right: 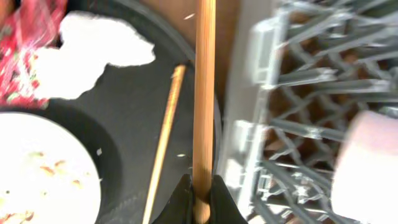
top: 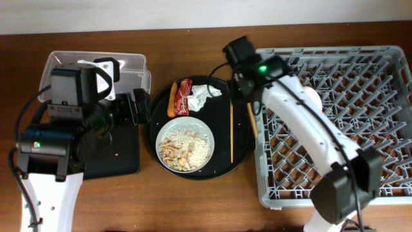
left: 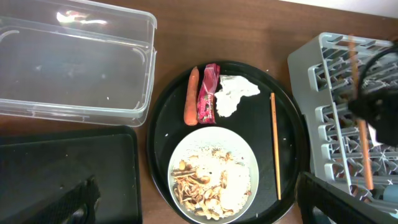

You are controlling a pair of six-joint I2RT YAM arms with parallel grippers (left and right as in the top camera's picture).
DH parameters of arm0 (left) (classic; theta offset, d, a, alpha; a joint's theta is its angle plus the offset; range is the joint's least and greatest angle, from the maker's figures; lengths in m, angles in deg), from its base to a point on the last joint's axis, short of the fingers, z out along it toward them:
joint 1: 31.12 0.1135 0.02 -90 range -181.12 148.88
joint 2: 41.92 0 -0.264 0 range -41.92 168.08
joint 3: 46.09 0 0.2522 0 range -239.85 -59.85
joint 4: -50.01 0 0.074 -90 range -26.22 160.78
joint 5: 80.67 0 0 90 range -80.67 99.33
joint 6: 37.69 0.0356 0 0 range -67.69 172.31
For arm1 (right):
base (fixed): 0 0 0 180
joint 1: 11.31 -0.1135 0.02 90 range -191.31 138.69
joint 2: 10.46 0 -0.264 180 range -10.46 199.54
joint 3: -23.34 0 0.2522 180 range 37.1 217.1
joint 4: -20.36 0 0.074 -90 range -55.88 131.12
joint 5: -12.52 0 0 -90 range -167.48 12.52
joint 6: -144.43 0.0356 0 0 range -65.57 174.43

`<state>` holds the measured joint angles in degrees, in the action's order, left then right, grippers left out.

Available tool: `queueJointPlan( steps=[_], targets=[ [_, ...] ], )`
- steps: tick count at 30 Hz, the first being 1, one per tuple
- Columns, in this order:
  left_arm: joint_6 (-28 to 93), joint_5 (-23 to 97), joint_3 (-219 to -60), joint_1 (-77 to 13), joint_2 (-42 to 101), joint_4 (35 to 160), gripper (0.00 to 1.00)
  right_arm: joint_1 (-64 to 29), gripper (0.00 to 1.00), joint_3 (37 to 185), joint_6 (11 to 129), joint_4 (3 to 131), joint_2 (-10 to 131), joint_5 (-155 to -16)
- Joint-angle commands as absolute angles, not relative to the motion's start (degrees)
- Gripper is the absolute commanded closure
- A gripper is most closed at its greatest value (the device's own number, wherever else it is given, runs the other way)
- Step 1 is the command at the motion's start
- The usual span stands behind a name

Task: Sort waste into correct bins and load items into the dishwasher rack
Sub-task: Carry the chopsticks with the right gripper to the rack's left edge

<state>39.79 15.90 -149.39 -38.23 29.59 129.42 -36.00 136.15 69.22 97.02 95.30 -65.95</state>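
Observation:
My right gripper [top: 248, 96] [right: 199, 199] is shut on one wooden chopstick [right: 204, 93] and holds it over the left edge of the grey dishwasher rack [top: 386, 55]. The other chopstick [top: 232, 132] lies on the round black tray. The pale bowl [top: 187, 147] of rice and shell scraps sits there too, with the orange stick [top: 172, 98], the red wrapper [top: 184, 96] and the white tissue [top: 203, 95] behind it. My left gripper [top: 138, 106] [left: 199, 202] is open and empty, left of the bowl. A small white cup [top: 312, 96] sits in the rack.
The clear tub [top: 129, 64] stands at the back left, with the shallow black tray [top: 122, 154] in front of it under my left arm. The round black tray [top: 222, 164] lies between these bins and the rack.

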Motion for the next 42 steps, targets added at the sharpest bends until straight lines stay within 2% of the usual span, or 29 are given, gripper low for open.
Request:
queueJointPlan(
  steps=[1, 9, 11, 12, 13, 14, 17, 18, 19, 21, 22, 31, 36, 42],
  targets=[
    [39.5, 15.3, -150.1, -38.1, 29.2, 129.4, 0.01, -31.1, 0.96, 134.3, 71.4, 97.4, 97.0, -62.4],
    [39.5, 15.3, -150.1, -38.1, 29.2, 129.4, 0.01, -26.7, 0.95, 130.5, 68.0, 97.1, 101.2, -67.1],
    [39.5, 15.3, -150.1, -38.1, 29.2, 129.4, 0.01, -27.6, 0.81, 130.7, 66.1, 96.9, 100.7, -70.0],
    [39.5, 15.3, -150.1, -38.1, 29.2, 129.4, 0.01, -29.1, 0.62, 130.7, 65.8, 96.8, 99.7, -71.2],
    [39.5, 15.3, -150.1, -38.1, 29.2, 129.4, 0.01, -29.9, 0.58, 130.7, 65.8, 96.7, 99.3, -72.0],
    [39.5, 15.3, -150.1, -38.1, 29.2, 129.4, 0.01, -31.0, 0.48, 130.7, 65.9, 96.6, 98.9, -72.9],
    [39.5, 15.3, -150.1, -38.1, 29.2, 129.4, 0.01, -34.4, 0.35, 130.7, 67.4, 95.9, 98.9, -72.8],
    [39.5, 15.3, -150.1, -38.1, 29.2, 129.4, 0.01, -35.7, 0.34, 130.5, 67.6, 95.2, 99.0, -72.8],
    [39.5, 15.3, -150.1, -38.1, 29.2, 129.4, 0.01, -37.4, 0.36, 130.4, 69.3, 94.0, 99.0, -72.8],
    [39.5, 15.3, -150.1, -38.1, 29.2, 129.4, 0.01, -39.3, 0.50, 130.2, 72.1, 92.5, 99.4, -72.8],
    [39.5, 15.3, -150.1, -38.1, 29.2, 129.4, 0.01, -40.1, 0.53, 130.2, 73.0, 91.8, 99.6, -72.8],
    [39.5, 15.3, -150.1, -38.1, 29.2, 129.4, 0.01, -42.4, 0.56, 130.2, 80.7, 88.5, 107.2, -72.3],
    [39.5, 15.3, -150.1, -38.1, 29.2, 129.4, 0.01, -40.2, 0.67, 130.2, 82.4, 87.4, 113.7, -76.3],
    [39.5, 15.3, -150.1, -38.1, 29.2, 129.4, 0.01, -40.1, 0.75, 130.2, 84.2, 87.5, 117.8, -80.7]
  ],
)
